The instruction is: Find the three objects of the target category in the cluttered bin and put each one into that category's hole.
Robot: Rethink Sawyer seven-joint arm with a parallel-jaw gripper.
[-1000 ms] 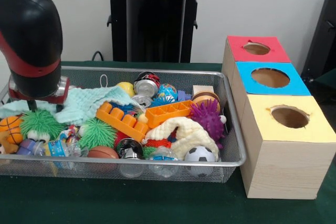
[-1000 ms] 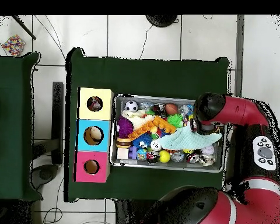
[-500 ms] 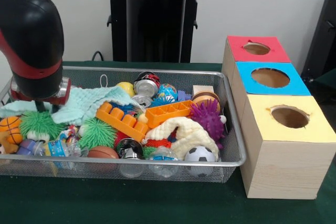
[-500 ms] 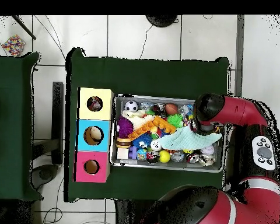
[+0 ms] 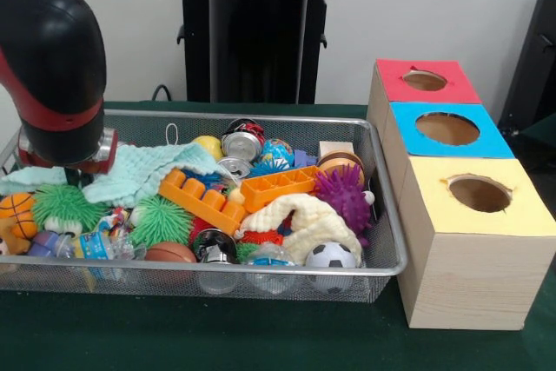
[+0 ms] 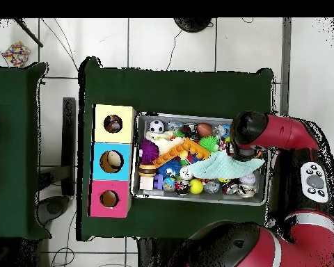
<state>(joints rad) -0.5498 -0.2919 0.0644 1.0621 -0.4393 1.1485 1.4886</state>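
Red-and-black robot arm (image 5: 52, 67) lowered over pale mint knitted cloth (image 5: 143, 171) in wire-mesh bin (image 5: 382, 215); gripper closed or closing

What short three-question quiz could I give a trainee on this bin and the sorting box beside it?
1. True or false: the soccer ball lies at the near edge of the wire bin, at the end closest to the sorting box.
2. Which coloured top of the box is nearest the camera in the front view? A red, B blue, C yellow.
3. Fill in: the arm's wrist hangs over the pale ____ cloth.

Key
1. True.
2. C: the yellow top is nearest, then the blue top, then the red top.
3. Mint green.
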